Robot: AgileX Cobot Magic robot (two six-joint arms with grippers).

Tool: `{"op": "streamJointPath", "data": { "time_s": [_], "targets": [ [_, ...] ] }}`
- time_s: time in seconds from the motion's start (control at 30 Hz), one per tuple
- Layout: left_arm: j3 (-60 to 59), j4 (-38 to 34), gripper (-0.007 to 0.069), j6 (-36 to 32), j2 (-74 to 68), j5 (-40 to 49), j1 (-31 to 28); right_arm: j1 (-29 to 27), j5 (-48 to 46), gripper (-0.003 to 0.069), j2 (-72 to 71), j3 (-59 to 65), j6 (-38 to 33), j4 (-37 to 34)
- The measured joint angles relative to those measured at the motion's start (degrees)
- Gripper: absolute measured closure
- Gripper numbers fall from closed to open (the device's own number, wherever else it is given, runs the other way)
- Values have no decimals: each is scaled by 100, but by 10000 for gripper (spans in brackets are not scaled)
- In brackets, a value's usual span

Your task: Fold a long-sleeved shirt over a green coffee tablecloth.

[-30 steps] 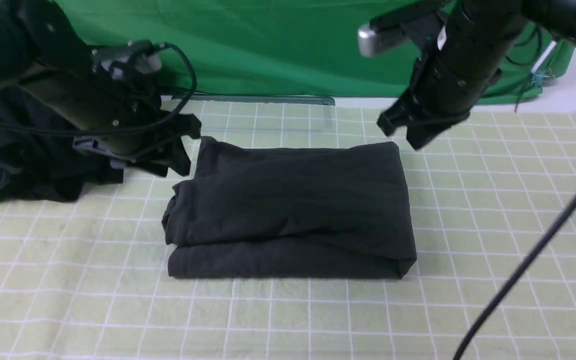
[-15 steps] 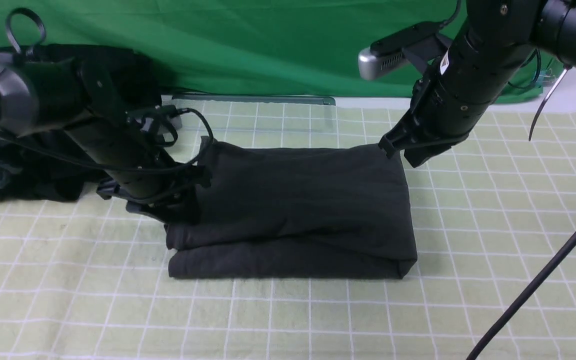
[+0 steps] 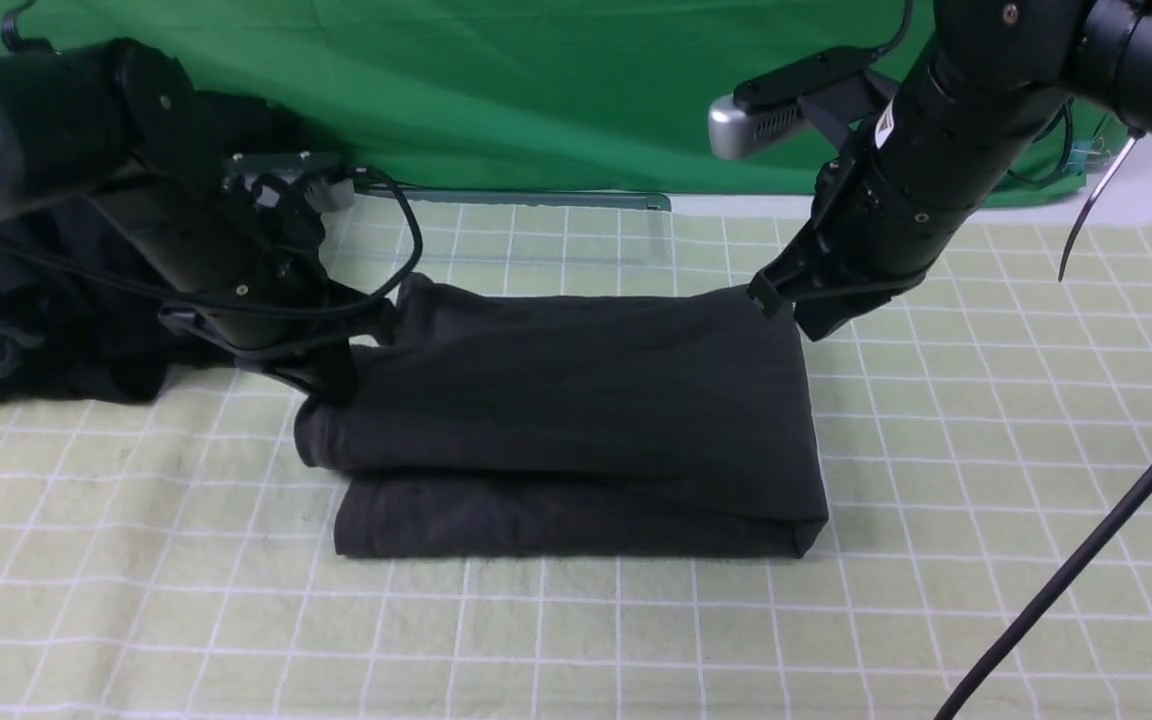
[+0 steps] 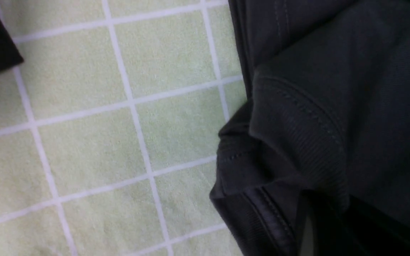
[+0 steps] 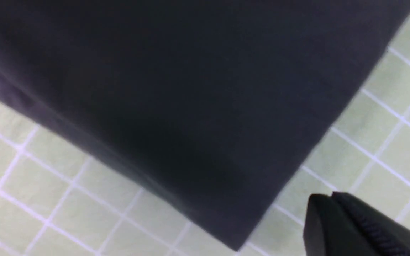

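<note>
The left gripper is pinching the left edge of the long-sleeved shirt. The right gripper is pressing its fingers together, empty, just beside the far right corner. The shirt is lying folded, mid green coffee tablecloth.

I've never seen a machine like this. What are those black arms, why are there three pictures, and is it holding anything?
It is a robot with two jointed arms, each ending in a two-finger clamp called a gripper. The wide picture comes from a camera between the arms, looking forward. The two close-ups come from a camera on each wrist. On the green coffee tablecloth lies the long-sleeved shirt, folded into a rectangle. A bundle of dark garments sits to the left, before a green backdrop. The left gripper is shut at the shirt's left edge and seems to pinch cloth. The right gripper is shut beside the far right corner, holding nothing.
</note>
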State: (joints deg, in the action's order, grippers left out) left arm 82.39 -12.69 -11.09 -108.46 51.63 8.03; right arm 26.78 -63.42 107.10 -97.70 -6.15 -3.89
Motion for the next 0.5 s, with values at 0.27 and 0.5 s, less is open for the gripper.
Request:
{"op": "streamJointPath", "data": {
  "time_s": [0.27,0.5],
  "targets": [
    [0,646,405,85,80,-63,0,0,-279,655,204,0,-403,-399],
    [0,747,146,167,371,44,0,0,-61,592,409,4,-421,-593]
  ]
}}
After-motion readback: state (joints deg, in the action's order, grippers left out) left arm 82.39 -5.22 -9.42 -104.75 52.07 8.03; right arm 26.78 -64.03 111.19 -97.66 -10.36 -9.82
